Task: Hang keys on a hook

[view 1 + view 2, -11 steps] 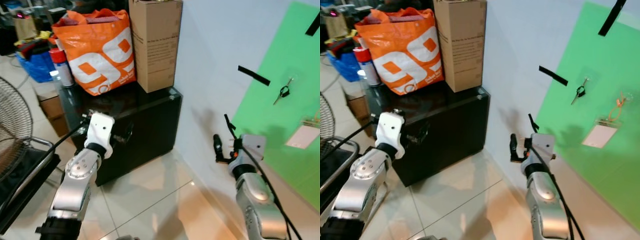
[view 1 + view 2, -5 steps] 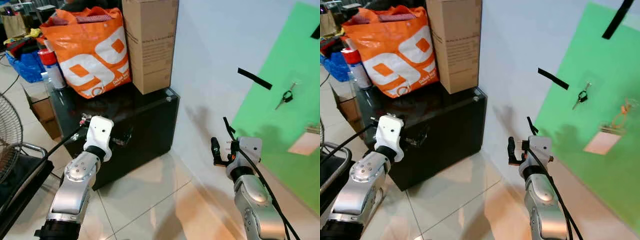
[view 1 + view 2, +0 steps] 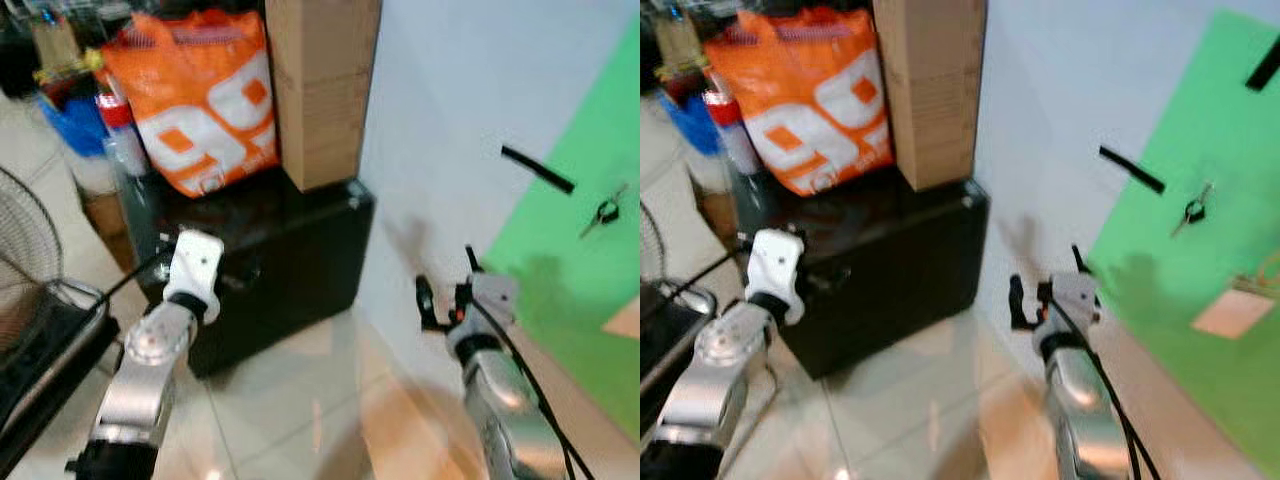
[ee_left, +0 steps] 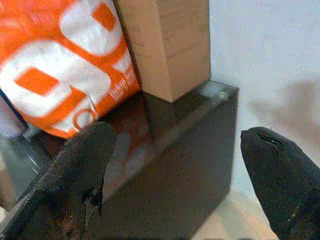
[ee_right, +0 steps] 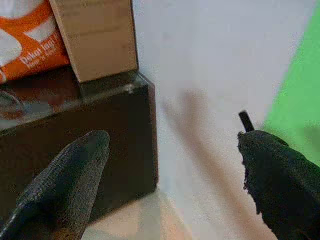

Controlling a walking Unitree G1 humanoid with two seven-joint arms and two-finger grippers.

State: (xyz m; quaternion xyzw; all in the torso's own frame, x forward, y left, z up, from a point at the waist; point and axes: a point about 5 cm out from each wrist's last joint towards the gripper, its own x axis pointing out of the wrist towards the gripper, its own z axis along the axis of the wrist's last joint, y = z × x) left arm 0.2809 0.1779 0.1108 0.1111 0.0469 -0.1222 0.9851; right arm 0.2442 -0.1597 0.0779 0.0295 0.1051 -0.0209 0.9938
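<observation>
Keys already on the wall hook; both grippers empty, robot standing off from the wall.

One bunch of keys (image 3: 1192, 208) hangs against the green panel (image 3: 1200, 130) on the wall, up and to the robot's right, well apart from either arm; the hook itself is too small and blurred to make out, but the way the bunch dangles suggests the hanging is done. One right gripper (image 5: 170, 180), fingers spread wide with nothing between them, is held low near the wall. One left gripper (image 4: 175, 175), equally wide and empty, faces the one black cabinet (image 3: 300, 260). On the cabinet: one orange bag (image 3: 200, 100) and one cardboard box (image 3: 320, 90), side by side. Three black tape strips (image 3: 1131, 169) mark the wall. One fan (image 3: 25, 240) stands at the robot's left.
</observation>
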